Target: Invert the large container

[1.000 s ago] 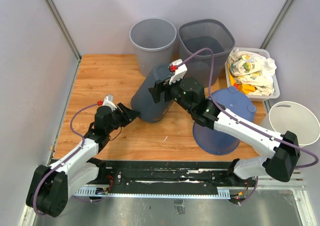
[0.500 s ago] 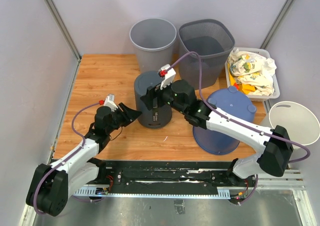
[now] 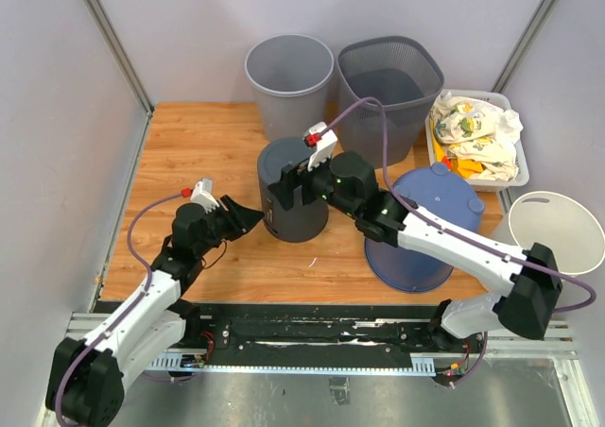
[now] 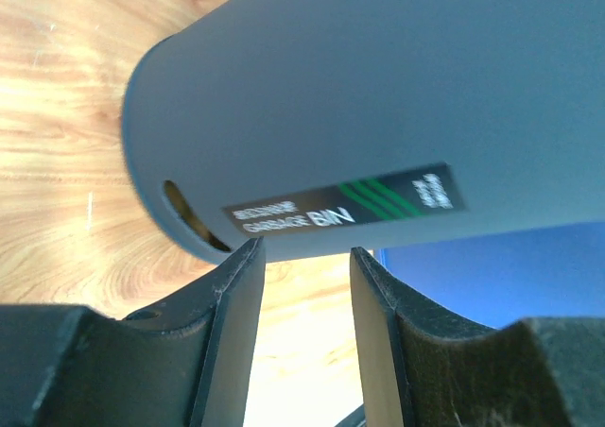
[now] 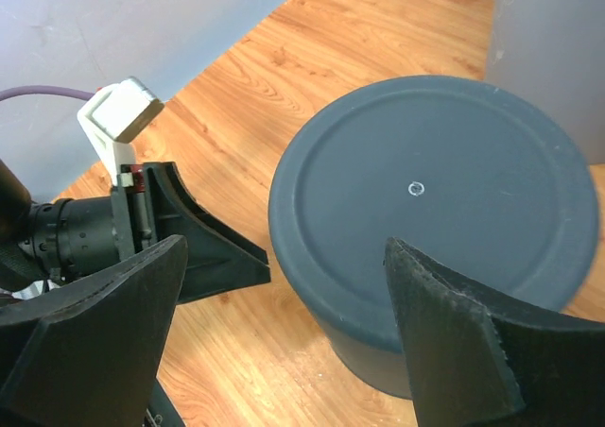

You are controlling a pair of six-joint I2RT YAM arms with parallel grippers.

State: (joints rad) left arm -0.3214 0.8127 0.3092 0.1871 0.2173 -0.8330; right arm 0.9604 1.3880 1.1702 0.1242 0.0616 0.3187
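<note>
Reaching in low from the left with the left gripper [image 3: 244, 221], holding its jaws partly apart on nothing, aiming them rightward at the lower wall of the large container [image 3: 293, 205], just beside it and not seeming to touch. Finding that container at the middle of the table [image 3: 189, 144], long axis vertical, closed base facing up and open mouth down against the wood, so judging the flip as looking done. Hanging over the upturned base with the right gripper [image 3: 286, 189], spreading its jaws wide and, going by the wrist view, clamping nothing, with the base lying just beyond and below the fingertips [image 5: 161, 266]. Judging the right arm as the nearer one, sitting above the near-left edge of the base, and so expecting a clean rise straight up rather than a sideways pull, avoiding tipping the container toward the blue tub [image 3: 421, 229] near on the right.
</note>
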